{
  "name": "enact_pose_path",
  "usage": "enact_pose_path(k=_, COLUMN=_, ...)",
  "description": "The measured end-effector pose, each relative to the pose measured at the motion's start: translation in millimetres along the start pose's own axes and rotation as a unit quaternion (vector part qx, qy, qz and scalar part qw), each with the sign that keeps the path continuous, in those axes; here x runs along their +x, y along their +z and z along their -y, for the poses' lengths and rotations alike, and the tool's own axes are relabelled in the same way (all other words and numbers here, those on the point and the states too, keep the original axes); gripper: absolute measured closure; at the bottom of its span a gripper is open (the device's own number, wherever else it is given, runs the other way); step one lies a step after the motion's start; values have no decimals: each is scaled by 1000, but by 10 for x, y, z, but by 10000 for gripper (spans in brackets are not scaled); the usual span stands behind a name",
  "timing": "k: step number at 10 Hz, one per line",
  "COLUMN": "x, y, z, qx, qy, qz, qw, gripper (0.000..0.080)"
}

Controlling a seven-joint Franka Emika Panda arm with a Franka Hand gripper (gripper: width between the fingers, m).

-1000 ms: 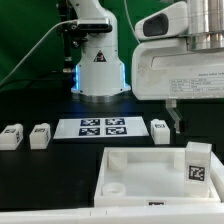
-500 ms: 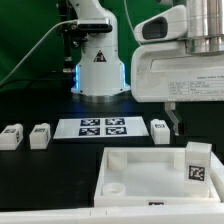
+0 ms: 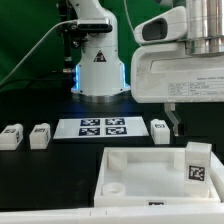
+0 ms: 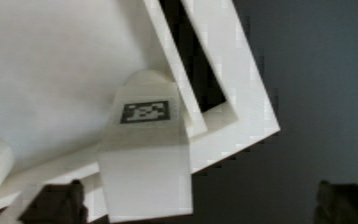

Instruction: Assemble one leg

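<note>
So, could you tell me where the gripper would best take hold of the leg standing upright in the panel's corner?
Probably from above, on the upper part of the leg, which stands clear above the panel. Its lower end sits in the corner, so only the top is free. The gripper is open, up behind it.
</note>
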State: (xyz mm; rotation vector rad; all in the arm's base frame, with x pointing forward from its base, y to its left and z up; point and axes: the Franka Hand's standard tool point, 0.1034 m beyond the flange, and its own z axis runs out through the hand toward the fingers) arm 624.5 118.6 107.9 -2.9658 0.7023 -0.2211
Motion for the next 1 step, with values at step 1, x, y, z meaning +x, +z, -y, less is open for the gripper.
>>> enact_pose_path(k=1, x=-1, y=1, z=-1, qx=0, qy=0, qz=0, qw=1000, gripper=150)
